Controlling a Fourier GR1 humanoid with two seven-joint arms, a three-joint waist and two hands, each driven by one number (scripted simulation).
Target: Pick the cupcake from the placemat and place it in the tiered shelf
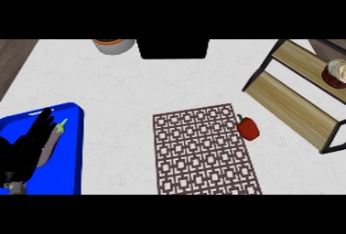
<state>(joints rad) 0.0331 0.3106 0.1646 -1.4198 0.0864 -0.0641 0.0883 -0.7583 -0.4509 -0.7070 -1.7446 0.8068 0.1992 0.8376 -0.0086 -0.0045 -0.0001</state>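
Already cupcake on upper board of tiered shelf, counter's right edge; left hand released, at lower left corner; right hand unseen. Risk: passing arm may knock cupcake down

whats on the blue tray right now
An eggplant lies on the blue tray, green stem toward the far edge. The left robot hand, fingers straight, covers the eggplant's left side and the tray there; anything under it cannot be seen.
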